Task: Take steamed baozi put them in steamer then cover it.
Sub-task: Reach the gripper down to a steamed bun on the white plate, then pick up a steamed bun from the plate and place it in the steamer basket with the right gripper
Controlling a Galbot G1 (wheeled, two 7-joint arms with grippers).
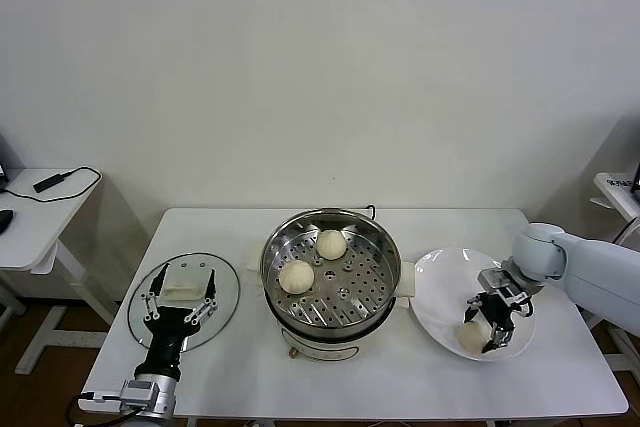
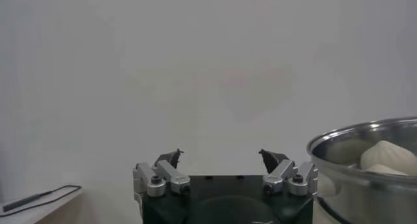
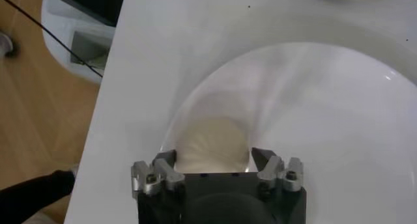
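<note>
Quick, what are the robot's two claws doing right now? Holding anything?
Left end effector: open, holding nothing, above the round clear glass lid.
Right end effector: open, fingers either side of a cream-white dough bun on the flat white plate, not yet closed.

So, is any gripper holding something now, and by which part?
The right gripper has its fingers around a baozi on the plate, at its sides; a firm grip cannot be told. The left gripper is open and empty above the lid.
</note>
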